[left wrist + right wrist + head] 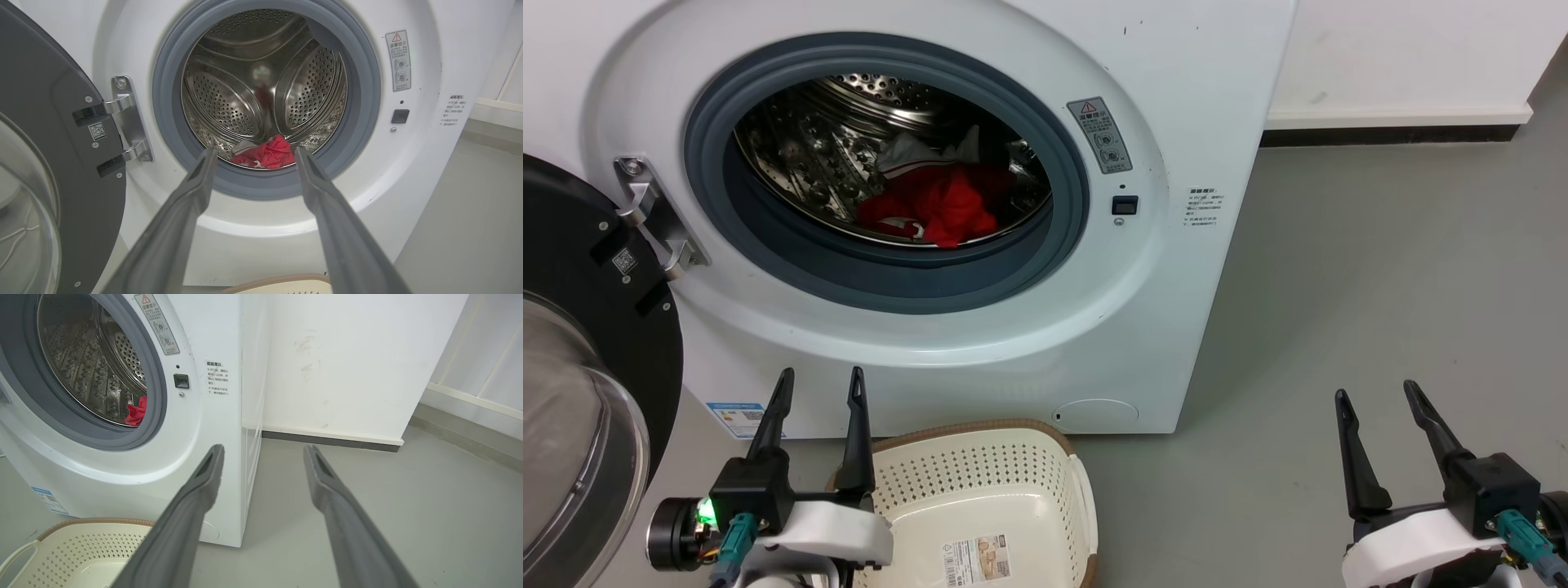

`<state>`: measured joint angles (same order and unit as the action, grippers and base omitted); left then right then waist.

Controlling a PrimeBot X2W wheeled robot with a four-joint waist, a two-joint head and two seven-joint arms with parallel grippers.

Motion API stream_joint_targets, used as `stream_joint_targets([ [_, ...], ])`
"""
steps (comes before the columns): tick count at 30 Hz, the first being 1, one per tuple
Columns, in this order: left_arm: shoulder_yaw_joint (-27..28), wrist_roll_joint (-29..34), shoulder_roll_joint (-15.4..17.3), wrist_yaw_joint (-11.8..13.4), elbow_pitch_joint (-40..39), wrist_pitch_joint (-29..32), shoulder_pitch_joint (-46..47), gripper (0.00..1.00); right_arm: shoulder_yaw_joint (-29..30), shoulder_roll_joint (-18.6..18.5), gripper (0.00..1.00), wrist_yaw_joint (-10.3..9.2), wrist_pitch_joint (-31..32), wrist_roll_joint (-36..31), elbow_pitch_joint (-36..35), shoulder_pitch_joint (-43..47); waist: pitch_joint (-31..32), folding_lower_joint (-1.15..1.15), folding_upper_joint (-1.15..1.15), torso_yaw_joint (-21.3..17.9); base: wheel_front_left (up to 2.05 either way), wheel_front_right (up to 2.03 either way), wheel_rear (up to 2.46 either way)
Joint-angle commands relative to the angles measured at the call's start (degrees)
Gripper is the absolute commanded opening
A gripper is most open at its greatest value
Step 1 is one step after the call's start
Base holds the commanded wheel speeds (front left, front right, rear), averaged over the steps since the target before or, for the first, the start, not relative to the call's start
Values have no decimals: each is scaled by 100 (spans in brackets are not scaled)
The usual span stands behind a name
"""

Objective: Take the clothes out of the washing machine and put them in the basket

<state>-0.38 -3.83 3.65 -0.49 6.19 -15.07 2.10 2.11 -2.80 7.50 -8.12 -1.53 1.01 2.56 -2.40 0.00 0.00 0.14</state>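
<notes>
From the head view, the large white front-loading washing machine (1013, 343) stood with its black-framed glass door (596, 327) swung wide to the left on a metal hinge (654, 216). The bright red and white fabric clothes (939, 204) lay in a crumpled heap at the bottom of the perforated steel drum (849, 139), behind the grey porthole rim. The cream-white perforated plastic basket (964, 474) with a brown rim sat on the grey floor (1339, 286) just in front of the machine, holding nothing but a paper label (976, 559) on its bottom. The left gripper (821, 384) hung just left of the basket with its two long dark fingers spread apart and nothing between them. The right gripper (1376, 396) hung well to the right over bare floor, its fingers likewise parted and empty.

In the left wrist view, that gripper's fingers pointed straight at the porthole, splayed wide, and the red clothes showed between their tips, low in the drum and well beyond them. The open door filled the left side, and a strip of the basket's brown rim showed at the bottom edge.

In the right wrist view, the parted, empty fingers pointed past the machine's right corner towards the white wall (347, 355). A sliver of red cloth showed inside the porthole at the left, and the basket lay at the lower left, beside the machine's base.
</notes>
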Motion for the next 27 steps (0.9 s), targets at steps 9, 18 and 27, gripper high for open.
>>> stream_joint_targets([
  [9,18,13,-23,38,359,-15,675,100,-106,-15,100,-2,-30,104,-102,-219,-297,0,0,-132,0,0,0],
  [18,135,-51,260,-25,1575,62,2072,100,-189,-14,100,-2,-58,116,-197,-522,-1021,0,0,-483,0,0,0],
  [27,254,-40,808,-34,2586,583,3547,100,-355,-10,100,-2,-294,294,-81,-977,-1965,0,0,-965,0,0,0],
])
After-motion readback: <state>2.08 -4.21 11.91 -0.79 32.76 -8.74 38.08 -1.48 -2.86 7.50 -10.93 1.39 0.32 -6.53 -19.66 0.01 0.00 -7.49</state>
